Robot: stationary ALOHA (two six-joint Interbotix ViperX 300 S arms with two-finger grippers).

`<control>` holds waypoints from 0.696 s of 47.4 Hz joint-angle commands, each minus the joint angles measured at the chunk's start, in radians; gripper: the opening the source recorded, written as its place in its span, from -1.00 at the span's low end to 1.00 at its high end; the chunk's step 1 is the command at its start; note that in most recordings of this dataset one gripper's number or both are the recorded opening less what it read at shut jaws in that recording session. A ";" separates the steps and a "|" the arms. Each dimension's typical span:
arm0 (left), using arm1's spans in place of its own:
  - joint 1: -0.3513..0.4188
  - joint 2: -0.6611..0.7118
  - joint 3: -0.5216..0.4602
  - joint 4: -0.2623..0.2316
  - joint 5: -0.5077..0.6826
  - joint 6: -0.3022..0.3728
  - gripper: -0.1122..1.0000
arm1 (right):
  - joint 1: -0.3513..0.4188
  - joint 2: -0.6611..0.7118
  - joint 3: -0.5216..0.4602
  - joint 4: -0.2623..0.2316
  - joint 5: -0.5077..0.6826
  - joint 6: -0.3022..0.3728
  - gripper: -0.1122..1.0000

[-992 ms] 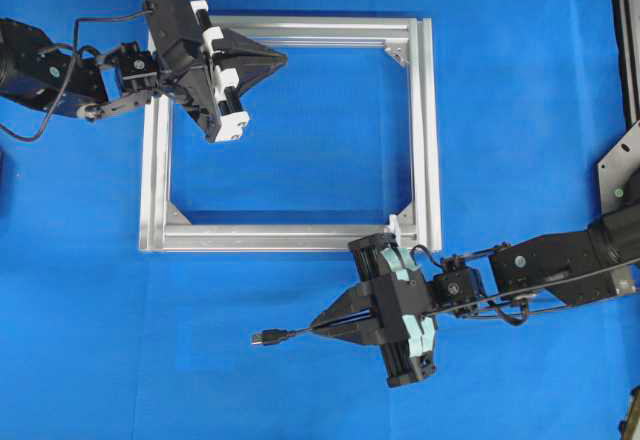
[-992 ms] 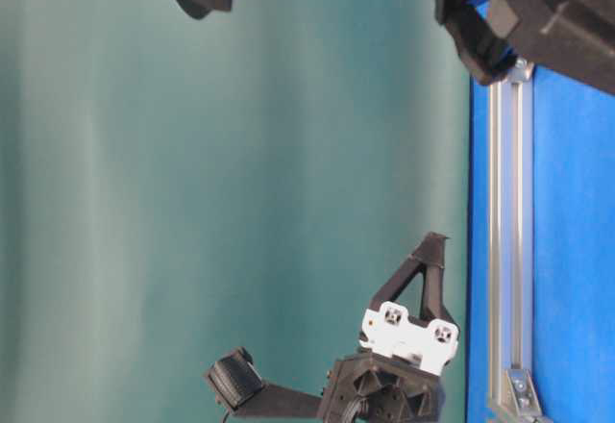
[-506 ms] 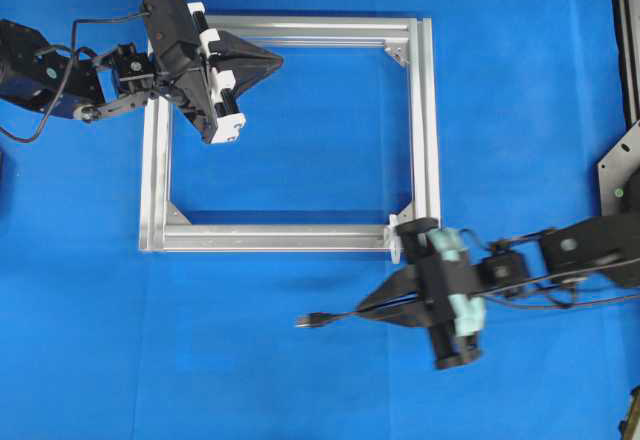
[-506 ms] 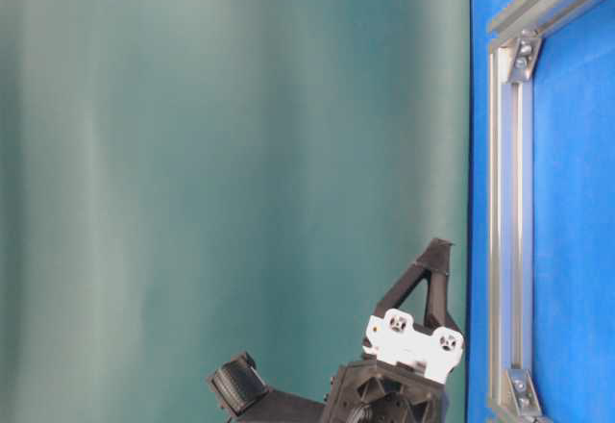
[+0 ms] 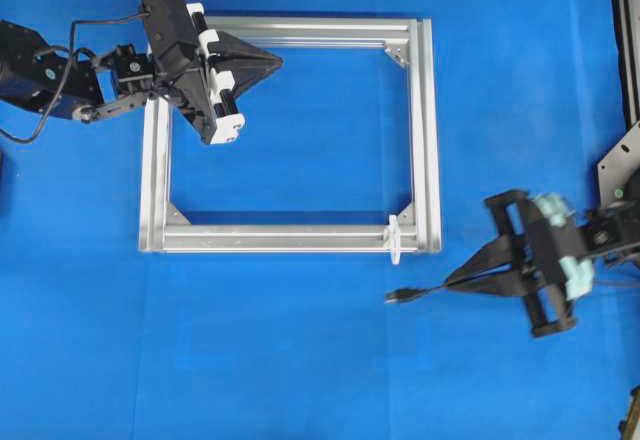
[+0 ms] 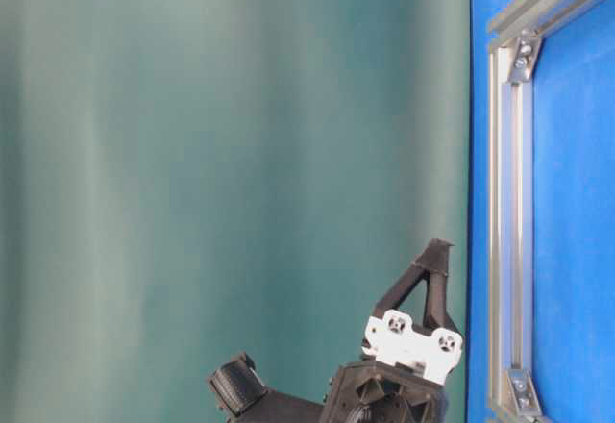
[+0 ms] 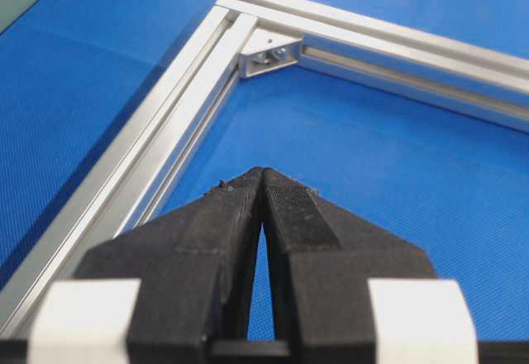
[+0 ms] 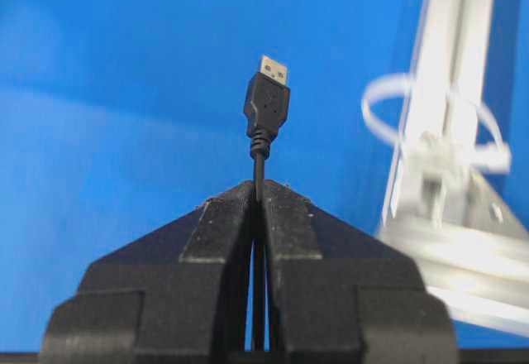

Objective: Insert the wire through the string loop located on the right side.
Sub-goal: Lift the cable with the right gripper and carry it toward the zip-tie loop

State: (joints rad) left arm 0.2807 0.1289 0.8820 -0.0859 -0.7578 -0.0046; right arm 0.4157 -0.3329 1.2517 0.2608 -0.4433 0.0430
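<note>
The right claw [image 5: 452, 282] is clamped shut on the wire [image 5: 420, 293], whose plug [image 8: 267, 95] sticks out past the fingertips with its silver tip leading, above the blue cloth [image 5: 300, 360]. The plug sits below and just right of the string loop [image 5: 394, 239], apart from it; the small white loop stands upright at the frame's [image 5: 290, 237] lower right corner. The left claw [image 5: 277, 57] is closed with nothing in it, hovering over the upper left corner of the silver frame. The cloth covers the whole table under the frame and both arms. In the table-level view a plain teal-green backdrop [image 6: 231, 154] fills the room behind the table.
</note>
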 commanded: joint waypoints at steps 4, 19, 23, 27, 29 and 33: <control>0.002 -0.031 -0.005 0.003 -0.008 0.000 -0.80 | 0.005 -0.101 0.049 0.003 0.021 0.000 -0.85; 0.002 -0.031 -0.003 0.003 -0.009 0.000 -0.80 | -0.009 -0.127 0.074 0.003 0.021 0.000 -0.85; 0.002 -0.031 -0.003 0.003 -0.009 0.000 -0.80 | -0.023 -0.120 0.074 0.003 0.018 0.000 -0.85; 0.002 -0.031 -0.003 0.003 -0.009 0.000 -0.80 | -0.044 -0.118 0.075 0.003 0.011 -0.003 -0.85; 0.002 -0.031 -0.005 0.003 -0.009 0.000 -0.80 | -0.058 -0.120 0.080 0.003 0.005 -0.005 -0.85; 0.003 -0.031 -0.003 0.003 -0.009 0.000 -0.80 | -0.080 -0.120 0.086 0.003 -0.002 -0.008 -0.85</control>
State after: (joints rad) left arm 0.2823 0.1273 0.8851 -0.0859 -0.7578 -0.0046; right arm 0.3543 -0.4510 1.3422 0.2623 -0.4295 0.0368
